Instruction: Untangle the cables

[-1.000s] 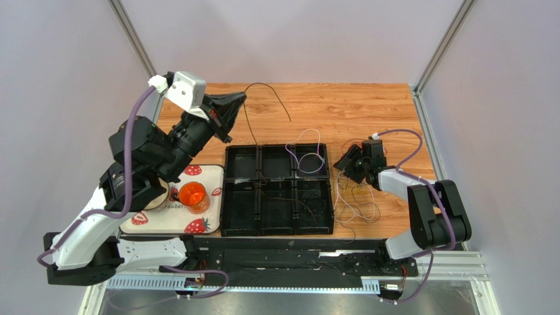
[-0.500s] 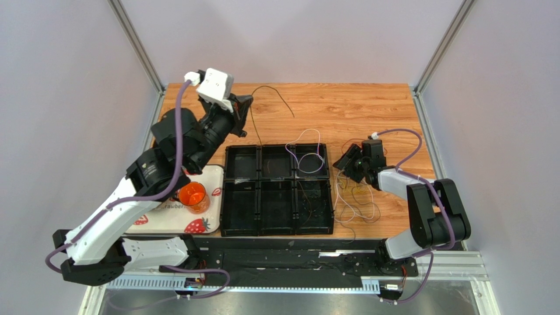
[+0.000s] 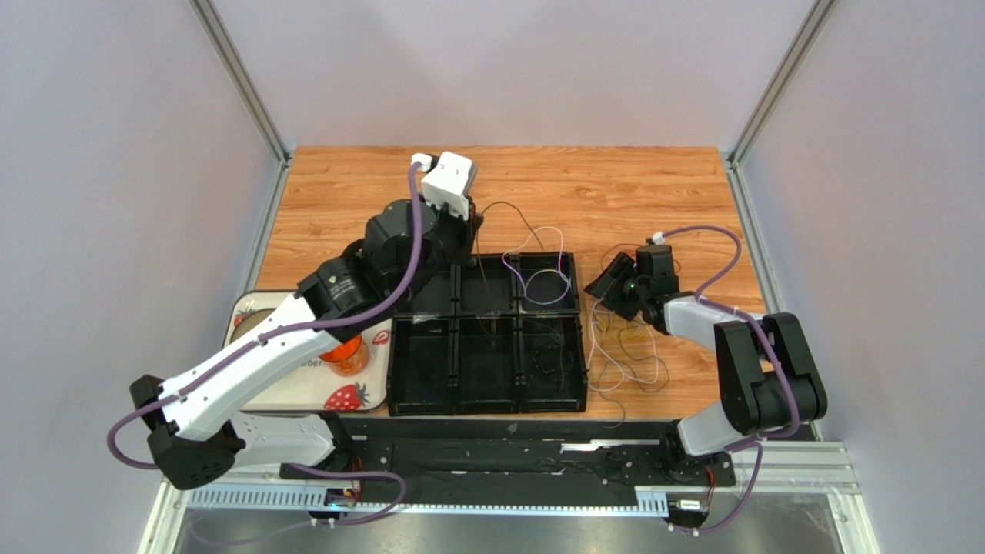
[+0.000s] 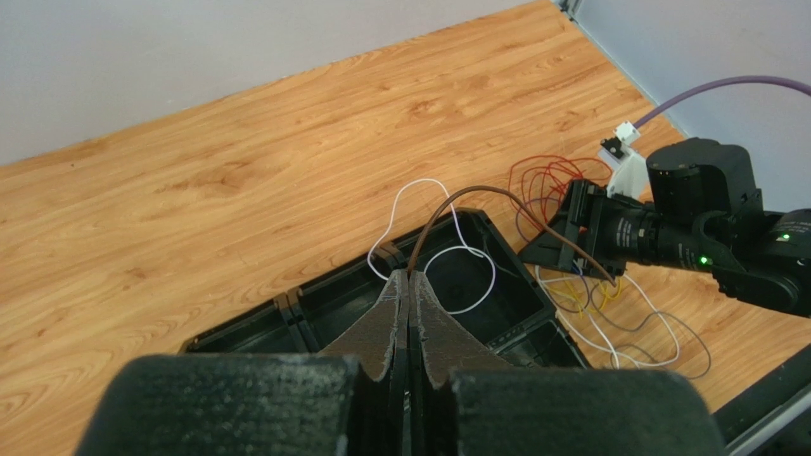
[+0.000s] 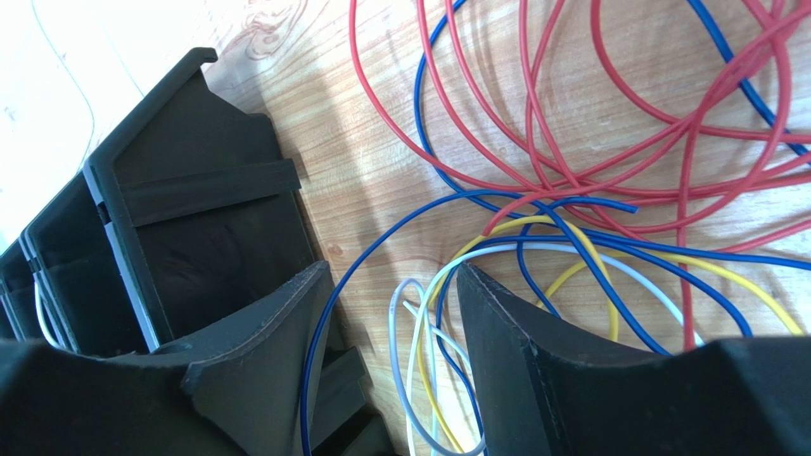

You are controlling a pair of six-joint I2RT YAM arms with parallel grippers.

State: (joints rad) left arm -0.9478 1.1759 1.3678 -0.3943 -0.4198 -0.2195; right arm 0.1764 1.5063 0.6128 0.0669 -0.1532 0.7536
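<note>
My left gripper (image 4: 409, 278) is shut on a thin brown cable (image 4: 476, 189) that arcs up from its tips and down to the right towards the tangle. In the top view the left gripper (image 3: 464, 246) hangs over the back edge of the black six-compartment tray (image 3: 399, 346). A white cable loop (image 4: 458, 277) lies in the tray's back right compartment. My right gripper (image 5: 390, 290) is open, low over the tangle of red, blue, yellow and white cables (image 5: 590, 190) on the wood to the right of the tray; several strands run between its fingers (image 5: 514, 332). It also shows in the top view (image 3: 606, 286).
A strawberry-print mat (image 3: 278, 375) with an orange cup (image 3: 340, 344) lies left of the tray. Loose cables (image 3: 624, 352) spread over the table to the right of the tray. Grey walls and metal posts bound the wooden table (image 3: 647, 185).
My left arm has swung from the back left corner rightward to over the tray's back edge, carrying the dark cable with it. The right arm has not moved.
</note>
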